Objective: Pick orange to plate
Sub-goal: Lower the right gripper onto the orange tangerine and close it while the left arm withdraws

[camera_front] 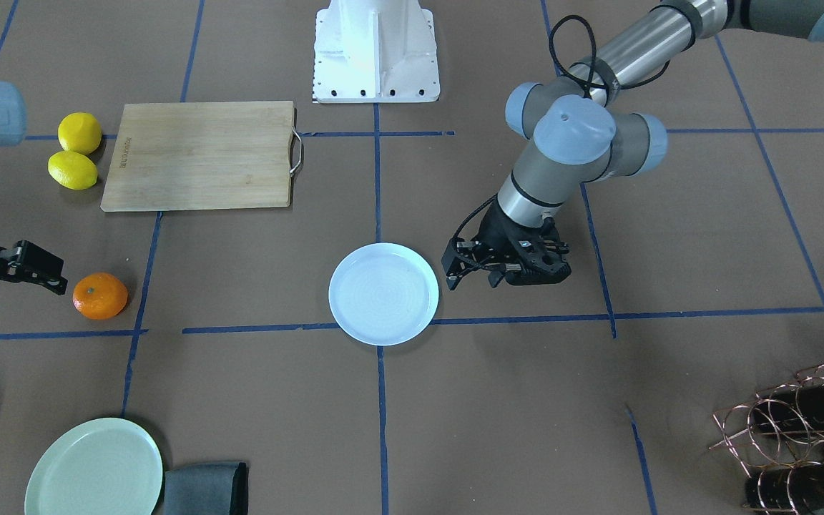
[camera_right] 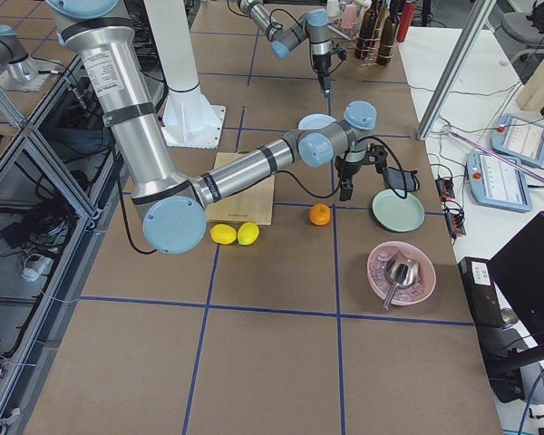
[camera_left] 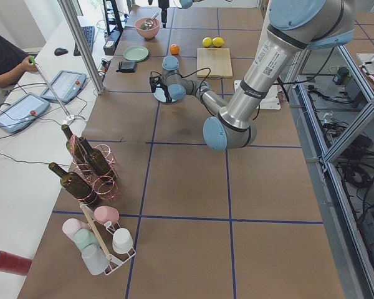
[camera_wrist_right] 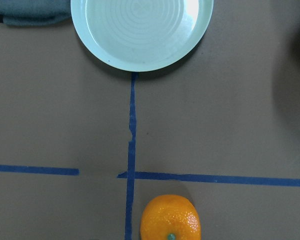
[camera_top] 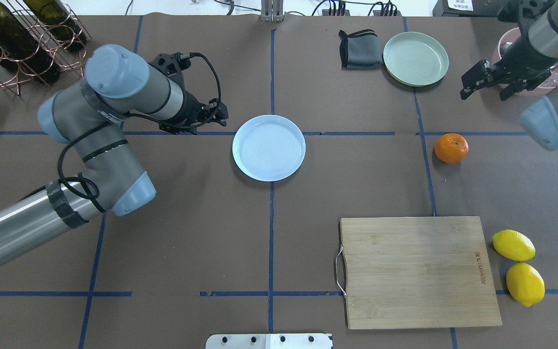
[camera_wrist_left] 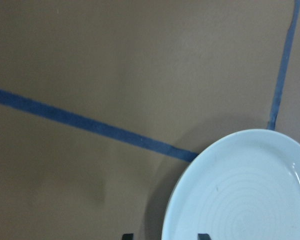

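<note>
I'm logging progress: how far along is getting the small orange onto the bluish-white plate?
Nothing looks done: the small round orange fruit sits on the brown table, apart from the empty round bluish-white plate. In hand: the open right hand hovers near the orange without touching it. Left: grasp it, carry it over, set it on the plate.

Pale plate (camera_wrist_left: 240, 192) at lower right, brown table (camera_wrist_left: 115, 50), crossing blue tape (camera_wrist_left: 90, 123), two dark fingertips (camera_wrist_left: 204, 237) apart at bottom edge

Light: bright, even, from above.
Shadows: soft and short beside the orange (camera_front: 100, 295).
Glare: white robot base (camera_front: 376, 50) washed out.
Left wrist view: dimmer, slightly blurred.
</note>
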Motion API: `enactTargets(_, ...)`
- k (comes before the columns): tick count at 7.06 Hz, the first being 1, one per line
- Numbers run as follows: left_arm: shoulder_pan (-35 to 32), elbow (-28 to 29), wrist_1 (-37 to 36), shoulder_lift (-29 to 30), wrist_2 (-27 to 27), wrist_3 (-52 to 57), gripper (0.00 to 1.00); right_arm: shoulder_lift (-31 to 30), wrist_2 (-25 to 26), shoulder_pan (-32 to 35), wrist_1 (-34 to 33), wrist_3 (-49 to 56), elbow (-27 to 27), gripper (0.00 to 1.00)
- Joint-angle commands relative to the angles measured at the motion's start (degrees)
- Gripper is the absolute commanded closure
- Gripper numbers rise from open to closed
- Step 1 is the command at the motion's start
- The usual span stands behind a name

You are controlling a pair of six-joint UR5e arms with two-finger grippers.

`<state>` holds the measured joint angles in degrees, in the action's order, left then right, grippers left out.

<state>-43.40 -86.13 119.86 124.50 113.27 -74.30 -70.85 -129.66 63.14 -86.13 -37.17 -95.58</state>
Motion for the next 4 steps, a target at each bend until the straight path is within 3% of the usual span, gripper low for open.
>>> enactTargets(1,-4.67,-2.64,-0.76,-3.38,0.12,9.92,0.0,-4.27,7.54,-6.69,7.87,-3.87,0.91,0.0)
enactTargets(4,-6.0,-2.73,-1.82,-3.56,0.11,12.25,0.0,-4.13,8.46,-9.08,10.02,-3.87,4.16,0.0)
